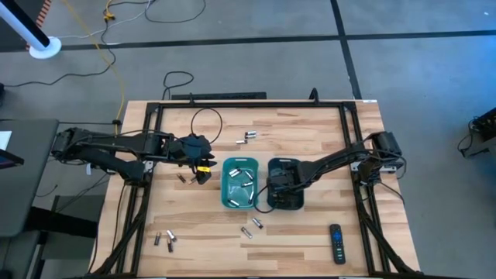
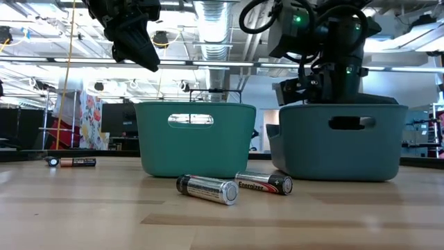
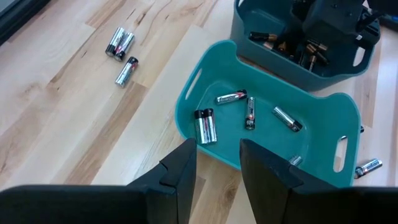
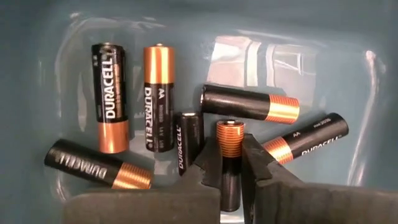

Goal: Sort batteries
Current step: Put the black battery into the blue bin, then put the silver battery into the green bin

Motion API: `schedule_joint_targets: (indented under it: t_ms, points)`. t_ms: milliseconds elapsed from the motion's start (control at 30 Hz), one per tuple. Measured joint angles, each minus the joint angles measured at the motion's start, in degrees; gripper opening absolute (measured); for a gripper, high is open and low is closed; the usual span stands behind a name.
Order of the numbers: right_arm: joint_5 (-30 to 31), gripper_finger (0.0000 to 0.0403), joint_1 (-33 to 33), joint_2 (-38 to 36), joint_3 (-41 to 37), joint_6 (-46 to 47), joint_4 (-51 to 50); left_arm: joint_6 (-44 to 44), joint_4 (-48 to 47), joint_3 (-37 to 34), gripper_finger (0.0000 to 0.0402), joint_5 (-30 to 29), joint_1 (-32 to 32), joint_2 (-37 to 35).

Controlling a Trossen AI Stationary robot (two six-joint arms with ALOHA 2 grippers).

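Note:
Two teal bins stand side by side mid-table. The lighter bin (image 1: 229, 191) holds several silvery batteries (image 3: 205, 124). The darker bin (image 1: 298, 203) holds several dark copper-ended batteries (image 4: 112, 99). My left gripper (image 3: 217, 168) hovers open and empty above the table beside the lighter bin's left wall (image 3: 186, 106); it is high in the low view (image 2: 135, 42). My right gripper (image 4: 230, 177) is down inside the darker bin (image 2: 340, 149), shut at a dark battery. Loose batteries lie on the table (image 2: 207, 189) (image 1: 248, 138) (image 1: 163, 239). My right gripper's two fingers (image 4: 208, 168) come from above, pointing down into the bin. Whether they hold a battery, clear of the batteries below, I cannot tell.
A black remote control (image 1: 336, 242) lies near the table's right near corner. More loose batteries sit beside my left gripper (image 1: 182, 178) and in front of the bins (image 1: 252, 227). A black frame rail (image 1: 248, 105) borders the far edge.

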Motion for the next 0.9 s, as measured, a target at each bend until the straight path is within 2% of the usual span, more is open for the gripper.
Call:
schedule_joint_targets:
  t_ms: [367, 667, 900]
  points:
    - [0.2, 0.0098, 0.0, -2.0, -0.2, 0.0, 0.1, 0.0, 0.1, 0.0, 0.0119, 0.0, 0.0, 0.0]
    - [0.9, 0.0157, -0.8, -2.1, 0.3, 3.7, -0.5, 0.0, 0.2, 0.0, 0.0119, 0.0, 0.0, 0.0]
    - [1.0, 0.0175, -0.8, -2.4, 5.5, 3.9, -6.2, 0.0, 0.3, 0.0, 0.0119, 0.0, 0.0, 0.0]
